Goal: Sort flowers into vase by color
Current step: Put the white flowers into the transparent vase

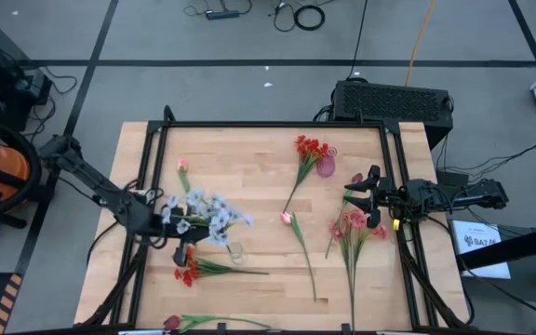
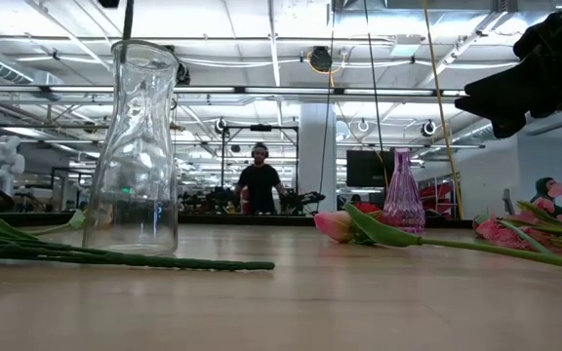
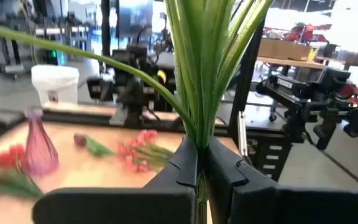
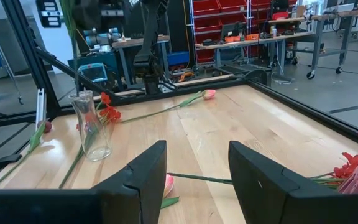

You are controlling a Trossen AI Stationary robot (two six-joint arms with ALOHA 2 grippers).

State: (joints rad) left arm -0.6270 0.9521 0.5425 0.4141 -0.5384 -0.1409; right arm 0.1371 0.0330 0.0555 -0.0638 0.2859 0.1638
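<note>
My left gripper (image 1: 182,249) is shut on a pale blue-lavender flower spray (image 1: 203,216), held upright at the table's left, beside the clear glass vase (image 1: 235,251). In the left wrist view its green stems and leaves (image 3: 199,74) rise from between the fingers. A pink vase (image 1: 326,167) stands far of centre with a red spray (image 1: 310,147) lying at it. A pink tulip (image 1: 287,219), a pink spray (image 1: 354,223) and a red spray (image 1: 189,273) lie flat on the table. My right gripper (image 1: 372,197) waits open at the right edge. My left gripper pinches the bundle of green stems (image 3: 197,134) of the blue-lavender spray between its two fingers. The fingers lie level and across the stems. The spray stands upright in the hold, leaves and blossoms above the fingers, lifted clear of the table.
A pink bud (image 1: 182,165) lies at the far left, a dark red bud (image 1: 356,177) near my right gripper, and a red tulip (image 1: 172,323) at the near edge. A black frame (image 1: 268,124) runs around the tabletop. A person (image 2: 260,180) stands beyond the table.
</note>
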